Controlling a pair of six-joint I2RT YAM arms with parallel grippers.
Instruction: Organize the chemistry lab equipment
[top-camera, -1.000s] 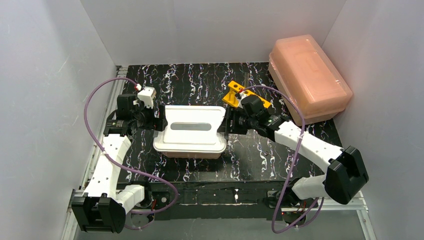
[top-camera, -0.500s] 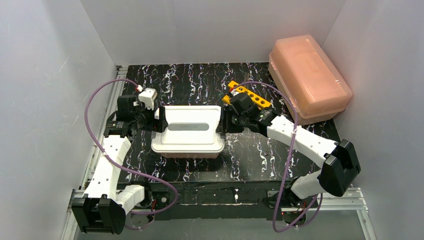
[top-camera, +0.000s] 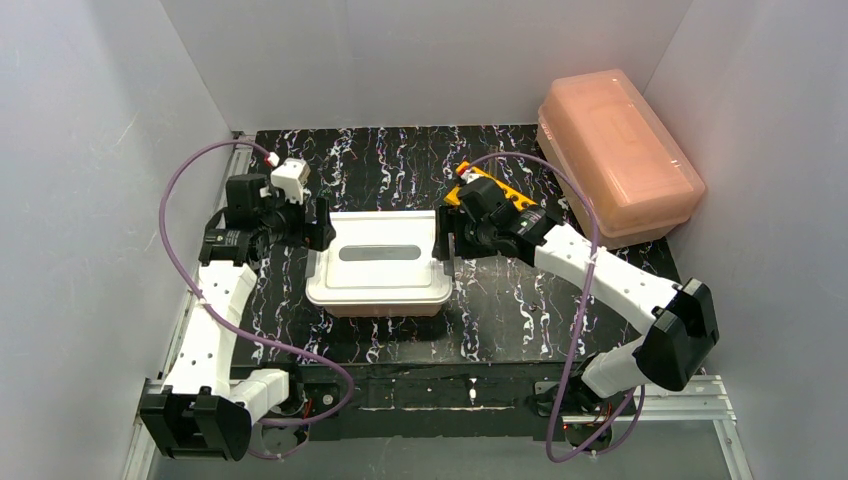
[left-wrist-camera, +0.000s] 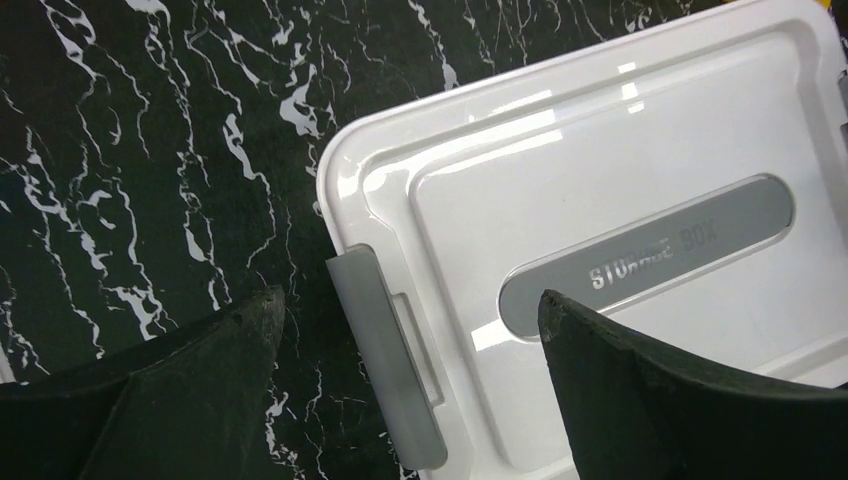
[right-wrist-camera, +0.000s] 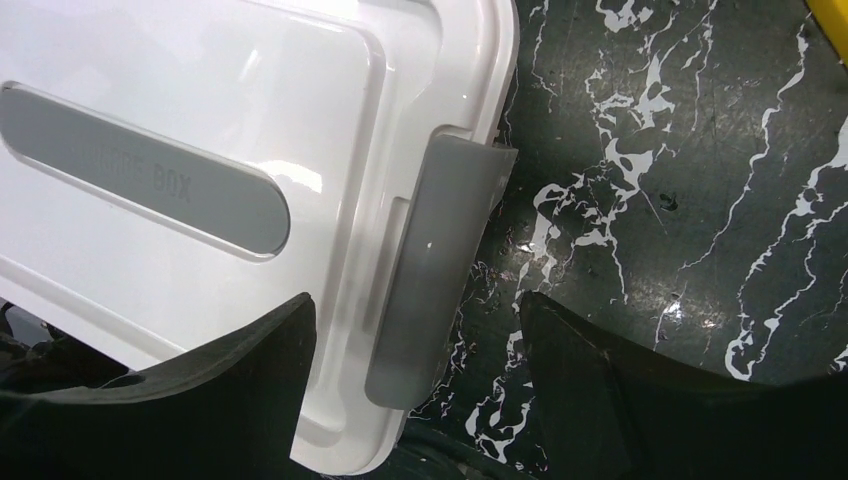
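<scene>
From above, the white storage box (top-camera: 380, 262) is seen mid-table, flanked by the left gripper (top-camera: 318, 225) and the right gripper (top-camera: 445, 240), and the yellow tube rack (top-camera: 512, 196) is found just behind the right wrist. In the left wrist view, the jaws are spread wide, nothing is held, and the left latch (left-wrist-camera: 385, 360) is straddled. The same is shown at the right latch (right-wrist-camera: 440, 260). If one latch is pulled alone, the box could be dragged or tilted, and the rack knocked.
</scene>
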